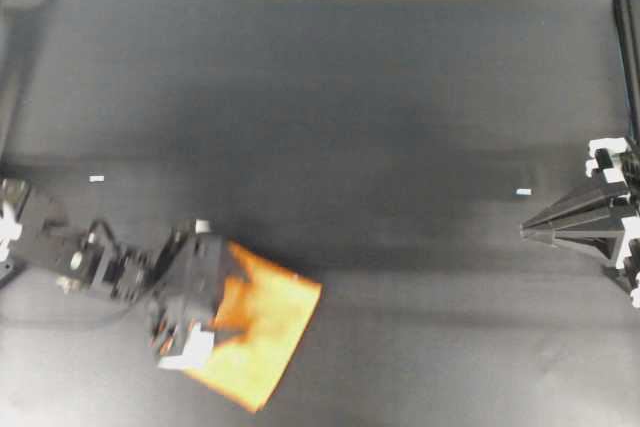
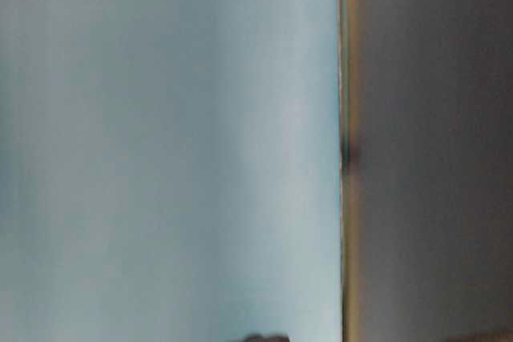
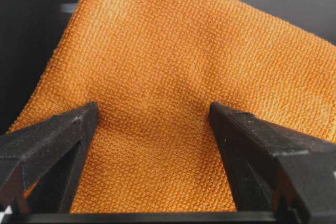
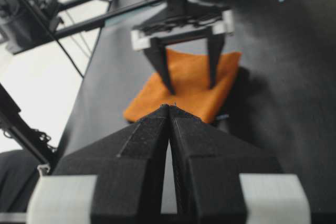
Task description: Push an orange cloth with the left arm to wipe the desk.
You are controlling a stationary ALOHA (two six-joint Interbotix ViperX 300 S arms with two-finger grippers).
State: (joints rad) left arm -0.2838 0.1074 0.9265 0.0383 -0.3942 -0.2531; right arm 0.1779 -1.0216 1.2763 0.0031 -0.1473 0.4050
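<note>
Left claw (image 4: pixel 186 77), spread wide, presses both fingertips onto the orange cloth (image 1: pixel 270 332); right claw (image 4: pixel 169 109) closed, empty, well apart from the cloth.

The orange cloth (image 1: pixel 265 332), a flat square turned askew, lies at about 7 o'clock on the black desk (image 1: pixel 380 127), under the left arm (image 1: pixel 110 267), whose spread fingers (image 4: pixel 164 69) press it.
</note>
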